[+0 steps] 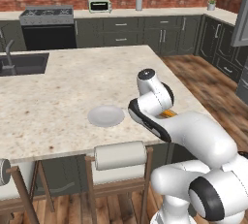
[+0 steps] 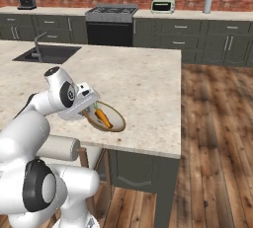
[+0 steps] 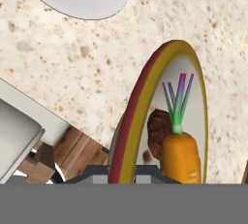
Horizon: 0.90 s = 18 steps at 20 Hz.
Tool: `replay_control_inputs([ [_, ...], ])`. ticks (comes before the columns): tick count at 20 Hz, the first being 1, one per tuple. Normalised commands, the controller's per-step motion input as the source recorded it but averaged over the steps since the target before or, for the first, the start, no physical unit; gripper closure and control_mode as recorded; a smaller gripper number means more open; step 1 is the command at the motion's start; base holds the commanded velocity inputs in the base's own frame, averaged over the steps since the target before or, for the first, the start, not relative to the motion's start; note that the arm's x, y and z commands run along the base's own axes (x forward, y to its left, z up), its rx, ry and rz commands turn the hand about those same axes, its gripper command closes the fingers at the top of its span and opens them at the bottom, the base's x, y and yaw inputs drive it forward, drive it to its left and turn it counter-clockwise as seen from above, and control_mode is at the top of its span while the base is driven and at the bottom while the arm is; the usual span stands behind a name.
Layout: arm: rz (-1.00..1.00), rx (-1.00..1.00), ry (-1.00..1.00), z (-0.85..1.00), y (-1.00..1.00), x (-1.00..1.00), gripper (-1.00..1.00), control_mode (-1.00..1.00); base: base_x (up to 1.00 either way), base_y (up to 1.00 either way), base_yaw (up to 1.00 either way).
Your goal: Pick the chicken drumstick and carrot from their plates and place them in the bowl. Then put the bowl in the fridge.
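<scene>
My gripper (image 2: pixel 93 109) is shut on the near rim of the tan bowl (image 2: pixel 114 123), which hangs tilted at the island counter's front edge. In the bowl lie the orange carrot (image 2: pixel 103 118) with its green top and, beside it, the dark-brown drumstick (image 3: pixel 157 130). The hand view has the bowl's rim (image 3: pixel 140 106) on edge, running down between my fingers, with the carrot (image 3: pixel 181 157) inside. The grey-white plate (image 1: pixel 106 115) lies bare on the counter to the left of my arm. The blue plate is out of view. A pale grey slab (image 1: pixel 240 22) juts in at the far right; I cannot tell if it is the fridge.
Two stools with padded backs (image 1: pixel 120 154) stand against the counter's front edge below the bowl. A sink (image 1: pixel 24 64) is set in the counter's far left. Dark cabinets, a stove (image 1: pixel 47 15) and a toaster oven (image 1: pixel 100 5) line the back wall. Wooden floor (image 2: pixel 217 138) opens to the right.
</scene>
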Motion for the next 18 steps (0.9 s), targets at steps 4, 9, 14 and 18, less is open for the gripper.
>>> replay_control_inputs([
  [4, 0.0, 0.0, 0.0, 0.0, 0.0, 0.0, 1.0, 1.0, -0.1, 0.0, 0.0],
  [9, 0.0, 0.0, 0.0, 0.0, 0.0, 0.0, 1.0, 1.0, -0.26, 0.0, 0.0],
  [14, 0.0, 0.0, 0.0, 0.0, 0.0, 0.0, 1.0, 1.0, -0.46, -0.1, -0.03],
  [18, 0.0, 0.0, 0.0, 0.0, 0.0, 0.0, 1.0, 1.0, -0.42, -0.2, -0.12],
])
